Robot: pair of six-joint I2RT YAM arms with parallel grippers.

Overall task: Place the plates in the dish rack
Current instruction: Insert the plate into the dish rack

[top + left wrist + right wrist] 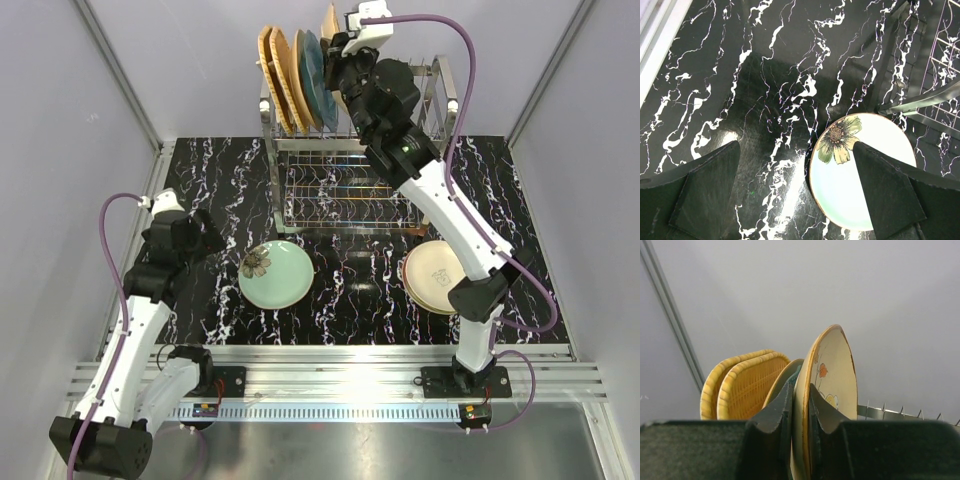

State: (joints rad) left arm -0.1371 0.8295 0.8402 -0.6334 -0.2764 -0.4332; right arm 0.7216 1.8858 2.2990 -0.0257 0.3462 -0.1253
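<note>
Clamping, with the right gripper (pixel 800 388), the brown-edged rim of a cream plate (pixel 832 365) printed in orange and yellow, upright on edge at the overhead view's top centre, over the steel wire dish rack (pixel 350 190). Left of it, standing in the tines: two orange woven plates (pixel 272 70), a plain tan plate and a teal plate (pixel 312 75). Left gripper (pixel 796 150) spread wide at lower left, over the black marble table (pixel 765 75), near a flat pale green flower plate (pixel 865 190). Cream plate stack (pixel 435 275) lying flat at centre right.
</note>
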